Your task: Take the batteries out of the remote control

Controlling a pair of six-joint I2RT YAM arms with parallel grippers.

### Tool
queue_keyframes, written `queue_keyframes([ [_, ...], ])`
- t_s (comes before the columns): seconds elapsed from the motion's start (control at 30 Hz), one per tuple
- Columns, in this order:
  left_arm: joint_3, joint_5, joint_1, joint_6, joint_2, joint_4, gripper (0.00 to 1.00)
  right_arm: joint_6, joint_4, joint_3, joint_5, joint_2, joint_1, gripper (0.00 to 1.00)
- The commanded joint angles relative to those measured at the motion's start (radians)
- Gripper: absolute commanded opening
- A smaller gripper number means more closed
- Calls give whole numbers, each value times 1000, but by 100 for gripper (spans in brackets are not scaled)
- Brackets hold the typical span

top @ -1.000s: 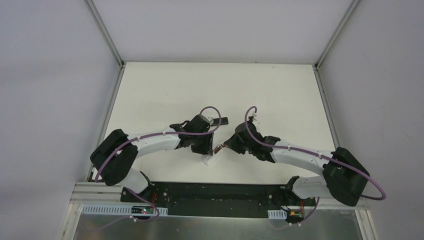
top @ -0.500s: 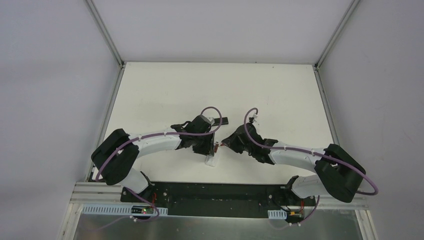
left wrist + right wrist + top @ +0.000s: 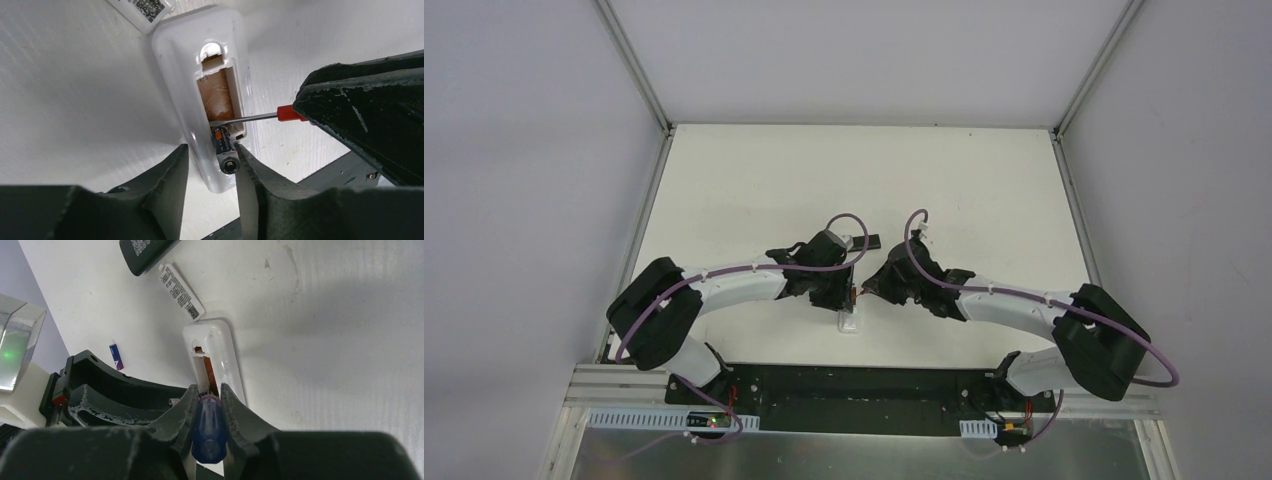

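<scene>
seated battery (image 3: 224, 145): a dark-and-orange cell in the open bay of the white remote, right between the tips of the left jaws, its silvery end cap towards the wrist camera.
white remote (image 3: 175, 65): lies back-up on the bench (image 3: 75, 100); the bay is uncovered and its farther slot is bare and brown. One end sits under the left jaws and the body stretches away ahead of them.
left gripper (image 3: 211, 148): jaws open above that end of the remote.
screwdriver (image 3: 209, 427): blue handle, red collar, thin metal shaft. The tip lies across the bay just beyond the cell, a little ahead of the left jaws.
right gripper (image 3: 208, 390): jaws pressed onto the blue handle, the shaft running out ahead of them to the remote.
loose battery (image 3: 116, 356): a blue cell on the bench, off to one side of the right jaws, apart from the remote.
labelled white strip (image 3: 181, 291): flat on the bench, just past the remote's far end, well ahead of both pairs of jaws.
dark remote (image 3: 145, 250): farther out than the strip.
</scene>
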Motion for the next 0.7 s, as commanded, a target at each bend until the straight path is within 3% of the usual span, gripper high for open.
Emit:
queue_keyframes([
  [0.0, -11, -44, -9, 2, -33, -19, 40, -22, -4, 71, -78, 28, 8, 0],
  [0.17, -29, -67, -9, 9, -79, -22, 54, -25, -4, 94, -101, 33, 7, 0],
  [0.37, -41, -95, -7, 11, -109, -29, 55, -16, 25, 102, -169, 48, -4, 0],
  [0.67, -90, -212, -7, -24, -250, -105, 58, -40, -53, 77, -66, -32, -22, 0],
])
